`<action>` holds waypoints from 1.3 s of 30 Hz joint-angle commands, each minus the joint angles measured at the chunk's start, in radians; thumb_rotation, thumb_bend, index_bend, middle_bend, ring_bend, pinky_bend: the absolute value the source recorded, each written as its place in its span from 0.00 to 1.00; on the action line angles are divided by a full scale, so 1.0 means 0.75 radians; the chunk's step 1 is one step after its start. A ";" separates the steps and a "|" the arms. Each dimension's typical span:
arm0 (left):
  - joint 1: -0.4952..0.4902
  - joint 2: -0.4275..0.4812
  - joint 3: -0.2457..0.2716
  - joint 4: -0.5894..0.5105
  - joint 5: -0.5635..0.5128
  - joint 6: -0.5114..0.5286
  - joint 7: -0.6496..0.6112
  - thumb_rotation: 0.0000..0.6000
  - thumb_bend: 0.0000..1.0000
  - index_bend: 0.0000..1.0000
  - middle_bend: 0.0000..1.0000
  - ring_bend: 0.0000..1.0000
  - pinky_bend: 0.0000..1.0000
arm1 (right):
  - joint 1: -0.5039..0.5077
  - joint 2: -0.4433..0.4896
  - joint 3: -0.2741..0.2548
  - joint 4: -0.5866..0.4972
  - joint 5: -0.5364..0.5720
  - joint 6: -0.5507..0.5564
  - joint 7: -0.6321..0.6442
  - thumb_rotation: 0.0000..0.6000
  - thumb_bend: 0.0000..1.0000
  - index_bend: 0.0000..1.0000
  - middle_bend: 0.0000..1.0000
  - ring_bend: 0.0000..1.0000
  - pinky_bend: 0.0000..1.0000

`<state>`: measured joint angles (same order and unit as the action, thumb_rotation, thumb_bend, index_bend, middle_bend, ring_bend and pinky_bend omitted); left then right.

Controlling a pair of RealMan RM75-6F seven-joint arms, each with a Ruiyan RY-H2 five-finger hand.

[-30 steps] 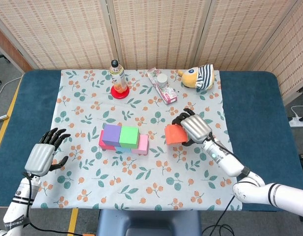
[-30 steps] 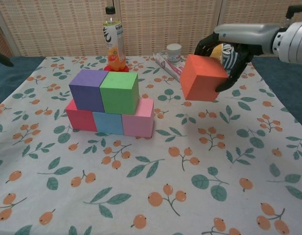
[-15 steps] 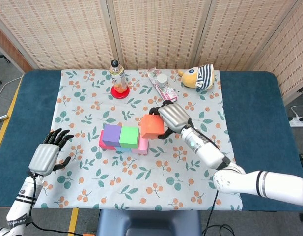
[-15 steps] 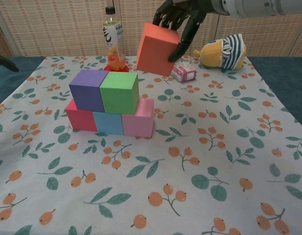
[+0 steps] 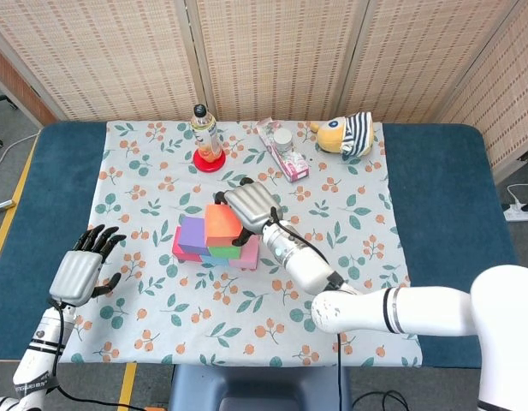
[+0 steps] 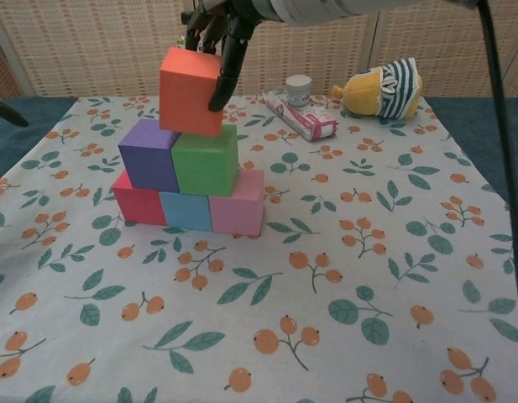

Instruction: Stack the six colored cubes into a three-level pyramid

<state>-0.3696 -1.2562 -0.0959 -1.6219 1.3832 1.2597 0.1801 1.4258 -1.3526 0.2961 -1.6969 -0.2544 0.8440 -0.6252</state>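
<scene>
Chest view: table w/ floral cloth (image 6: 393, 285); largest thing on it is the part-built pyramid, left of centre. Bottom row red cube (image 6: 135, 200), blue cube (image 6: 185, 210), pink cube (image 6: 236, 205) side by side, touching; second row purple cube (image 6: 148, 154) and green cube (image 6: 205, 159) sit across the seams below, so each rests on two.

Orange cube (image 6: 190, 90) is gripped from above by right hand (image 6: 217, 25), fingers wrapped down its far and right faces; it hangs mostly over the green cube, prob. meant for the top spot; whether it touches yet, can't tell; looks slightly tilted.

Left hand (image 5: 80, 271) is off at the table's left edge, fingers spread, holding nothing, well clear of the stack.

Room: plenty of bare cloth front and right of the stack for the arm to back away; behind are a bottle (image 5: 204, 133), small jar (image 6: 298, 89), flat packet (image 6: 302, 117), plush toy (image 6: 380, 86), all near the far edge, apart from the cubes.
</scene>
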 commanded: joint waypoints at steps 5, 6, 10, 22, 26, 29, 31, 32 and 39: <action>0.006 -0.008 0.002 0.024 0.001 0.004 -0.034 1.00 0.34 0.17 0.09 0.03 0.12 | 0.163 -0.109 -0.001 0.100 0.243 0.084 -0.156 1.00 0.02 0.40 0.44 0.36 0.16; 0.007 -0.009 0.002 0.028 0.002 0.004 -0.040 1.00 0.34 0.17 0.09 0.03 0.12 | 0.175 -0.118 0.000 0.110 0.263 0.089 -0.167 1.00 0.02 0.40 0.44 0.36 0.16; 0.008 -0.012 0.002 0.039 0.005 0.007 -0.056 1.00 0.34 0.17 0.09 0.03 0.12 | 0.204 -0.142 0.004 0.134 0.305 0.094 -0.196 1.00 0.02 0.38 0.44 0.36 0.16; 0.006 -0.016 0.004 0.049 0.019 0.005 -0.074 1.00 0.34 0.17 0.08 0.03 0.11 | 0.254 -0.172 0.021 0.141 0.372 0.150 -0.271 1.00 0.02 0.33 0.44 0.35 0.12; 0.006 -0.015 0.005 0.050 0.021 0.005 -0.079 1.00 0.34 0.17 0.08 0.02 0.11 | 0.267 -0.187 0.025 0.149 0.395 0.161 -0.299 1.00 0.02 0.23 0.44 0.31 0.10; 0.008 -0.016 0.004 0.053 0.022 0.009 -0.087 1.00 0.34 0.17 0.08 0.02 0.11 | 0.269 -0.196 0.034 0.152 0.404 0.166 -0.306 1.00 0.02 0.14 0.40 0.26 0.08; 0.010 -0.016 0.004 0.056 0.022 0.009 -0.094 1.00 0.34 0.17 0.08 0.02 0.11 | 0.266 -0.199 0.036 0.151 0.402 0.170 -0.309 1.00 0.02 0.05 0.34 0.21 0.06; 0.010 -0.016 0.004 0.058 0.022 0.009 -0.096 1.00 0.34 0.17 0.08 0.02 0.11 | 0.263 -0.199 0.037 0.149 0.403 0.168 -0.308 1.00 0.02 0.02 0.31 0.18 0.05; 0.014 -0.016 0.005 0.064 0.023 0.013 -0.104 1.00 0.34 0.17 0.07 0.02 0.11 | 0.230 -0.183 0.044 0.118 0.368 0.156 -0.284 1.00 0.02 0.00 0.18 0.07 0.00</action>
<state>-0.3590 -1.2685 -0.0919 -1.5742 1.4006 1.2697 0.1019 1.6011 -1.4918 0.3282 -1.6062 0.0238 0.9614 -0.8409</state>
